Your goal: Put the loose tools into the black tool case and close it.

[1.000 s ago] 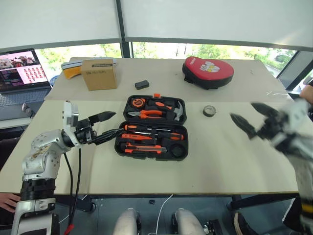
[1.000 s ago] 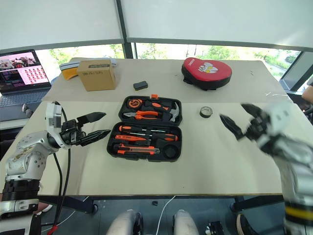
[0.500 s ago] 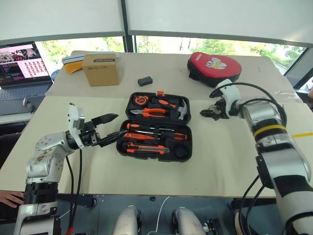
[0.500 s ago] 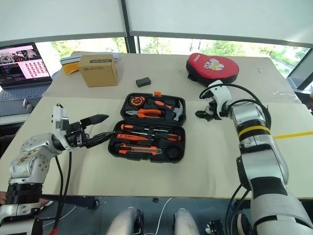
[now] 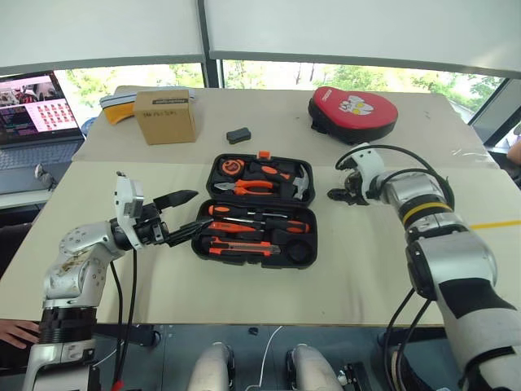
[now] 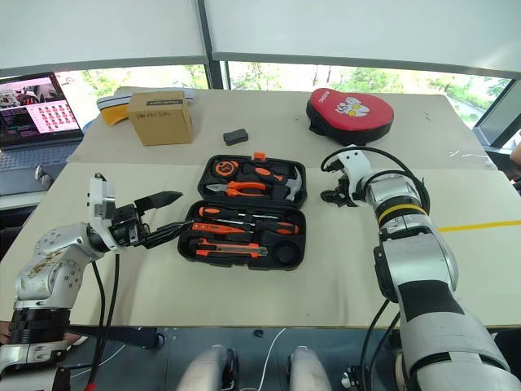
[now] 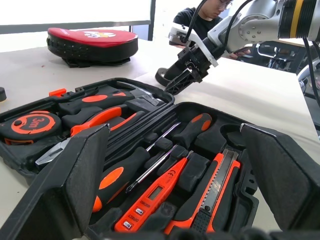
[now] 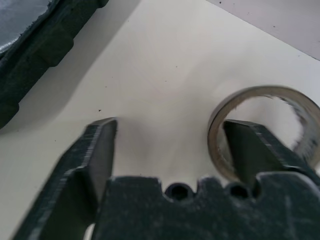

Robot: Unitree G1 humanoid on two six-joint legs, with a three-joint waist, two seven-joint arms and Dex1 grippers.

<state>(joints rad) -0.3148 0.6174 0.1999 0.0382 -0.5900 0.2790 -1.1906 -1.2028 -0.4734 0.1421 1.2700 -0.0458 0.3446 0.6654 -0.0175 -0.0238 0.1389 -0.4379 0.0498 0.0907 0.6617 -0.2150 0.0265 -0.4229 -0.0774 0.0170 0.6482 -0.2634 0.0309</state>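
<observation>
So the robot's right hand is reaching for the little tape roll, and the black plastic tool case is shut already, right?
Not quite: the black plastic tool case lies open, tools showing inside, as the left eye view shows. The right hand is indeed at the small dark tape roll.
</observation>
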